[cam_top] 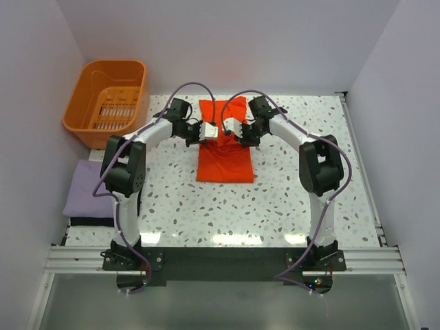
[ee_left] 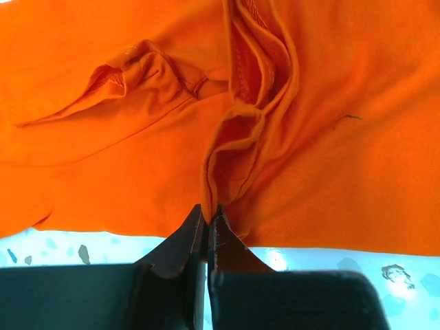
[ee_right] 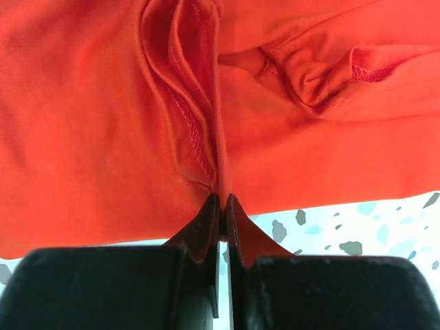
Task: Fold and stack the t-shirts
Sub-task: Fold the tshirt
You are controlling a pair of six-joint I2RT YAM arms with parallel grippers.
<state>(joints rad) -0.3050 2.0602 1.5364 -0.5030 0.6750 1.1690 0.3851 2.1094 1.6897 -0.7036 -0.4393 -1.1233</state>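
Left claw (ee_left: 207,214) and right claw (ee_right: 223,203) are both clamped tight on side folds of the orange-red t-shirt (cam_top: 224,163) mid table (cam_top: 295,199), tips only though, so an uneven pull could slip the cloth and skew the fold

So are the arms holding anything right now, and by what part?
Yes. The left tool and right tool each pinch a bunched fold of the bright orange-red cloth t-shirt, one at each side edge.
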